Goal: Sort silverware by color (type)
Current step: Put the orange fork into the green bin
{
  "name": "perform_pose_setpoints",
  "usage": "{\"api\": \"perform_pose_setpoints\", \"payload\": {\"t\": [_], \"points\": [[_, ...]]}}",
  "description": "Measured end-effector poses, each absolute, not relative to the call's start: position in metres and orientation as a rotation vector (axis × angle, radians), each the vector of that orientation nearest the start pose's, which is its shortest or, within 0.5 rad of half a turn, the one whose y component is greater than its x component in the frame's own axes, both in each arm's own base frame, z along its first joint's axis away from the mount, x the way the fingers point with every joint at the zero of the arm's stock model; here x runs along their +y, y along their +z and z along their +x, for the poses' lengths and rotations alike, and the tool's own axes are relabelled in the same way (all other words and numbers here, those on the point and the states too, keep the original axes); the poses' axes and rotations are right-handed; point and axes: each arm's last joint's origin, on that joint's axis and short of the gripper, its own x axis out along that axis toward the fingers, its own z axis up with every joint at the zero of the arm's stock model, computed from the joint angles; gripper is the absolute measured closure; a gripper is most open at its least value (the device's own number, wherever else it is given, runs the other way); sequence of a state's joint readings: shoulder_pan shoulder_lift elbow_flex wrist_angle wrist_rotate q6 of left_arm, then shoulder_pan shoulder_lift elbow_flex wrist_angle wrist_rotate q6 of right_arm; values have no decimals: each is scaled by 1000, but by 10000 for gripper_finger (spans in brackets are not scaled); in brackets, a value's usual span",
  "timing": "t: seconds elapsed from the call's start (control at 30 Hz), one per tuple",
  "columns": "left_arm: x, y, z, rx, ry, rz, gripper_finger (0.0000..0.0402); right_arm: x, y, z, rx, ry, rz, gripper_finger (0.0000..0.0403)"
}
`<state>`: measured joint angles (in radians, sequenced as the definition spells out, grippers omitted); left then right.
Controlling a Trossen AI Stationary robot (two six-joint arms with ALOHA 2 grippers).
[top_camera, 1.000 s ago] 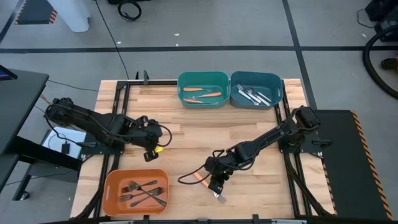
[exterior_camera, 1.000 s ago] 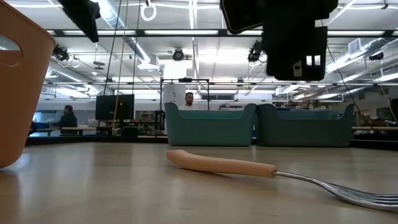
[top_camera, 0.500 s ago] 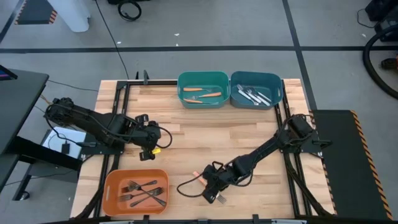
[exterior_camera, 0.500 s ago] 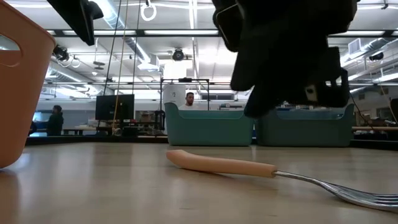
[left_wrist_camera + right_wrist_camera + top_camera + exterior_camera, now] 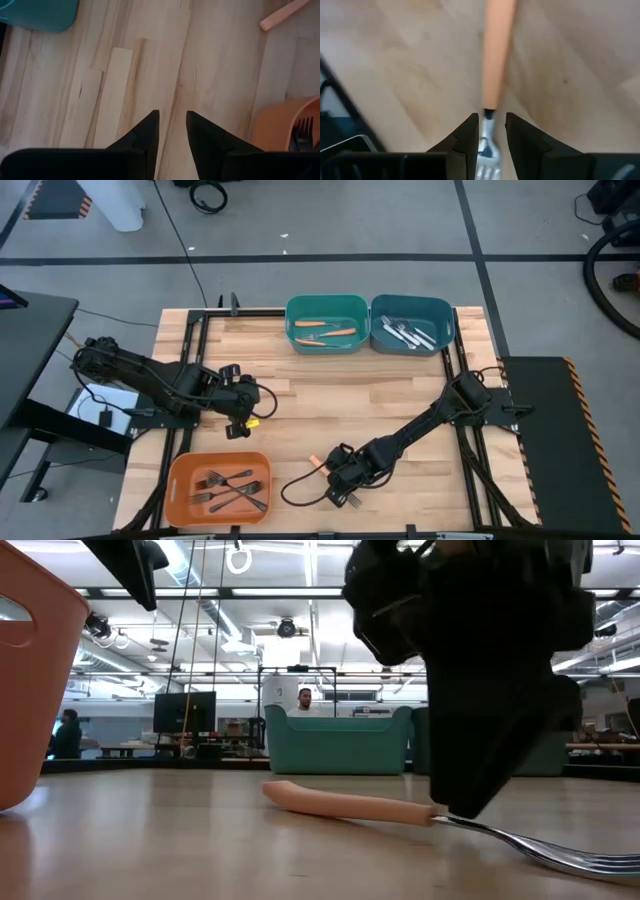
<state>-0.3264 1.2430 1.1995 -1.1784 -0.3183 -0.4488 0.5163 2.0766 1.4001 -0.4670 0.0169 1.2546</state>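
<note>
Orange in the handle and steel in the tines, one fork [image 5: 400,812] lies flat on the wooden table [image 5: 330,395] close to its near edge. The right gripper [image 5: 345,485] is down over it. In the right wrist view its two dark fingers [image 5: 467,132] stand a little apart, one on each side of the fork's metal neck [image 5: 486,131], just where the handle ends. The low view shows a fingertip at the table surface right at that neck, but whether the fingers press on the fork cannot be told.

Left of it, at the near left corner, sits the orange bin [image 5: 218,486] with several dark forks [image 5: 232,489] crossed inside.

Farther in, over the left middle of the table, the left gripper [image 5: 243,406] hangs above bare wood. Its fingers [image 5: 145,135] stand slightly apart with nothing between them.

At the far edge two bins stand touching side by side. The teal bin [image 5: 327,324] holds orange-handled forks [image 5: 328,331]. The blue bin [image 5: 413,323] holds silver forks [image 5: 408,333].

Beyond the table, in the low view, a person [image 5: 303,699] shows behind the teal bin in the room.
</note>
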Motion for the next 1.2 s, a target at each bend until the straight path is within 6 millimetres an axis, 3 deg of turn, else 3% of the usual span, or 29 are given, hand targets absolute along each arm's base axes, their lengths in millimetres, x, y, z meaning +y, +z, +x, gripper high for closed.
{"api": "perform_pose_setpoints", "payload": {"t": [0.57,0.73,0.97,1.2], "points": [[-61,313,207,1117,248,-14,294,203,140,366,1184,-342,825,298],[-61,313,207,1117,242,-5,294,201,131,367,1205,-371,819,298],[-61,313,207,1119,234,9,294,197,120,363,1278,-505,901,298],[-61,313,207,1122,220,31,294,178,125,346,1424,-686,809,298]]}}
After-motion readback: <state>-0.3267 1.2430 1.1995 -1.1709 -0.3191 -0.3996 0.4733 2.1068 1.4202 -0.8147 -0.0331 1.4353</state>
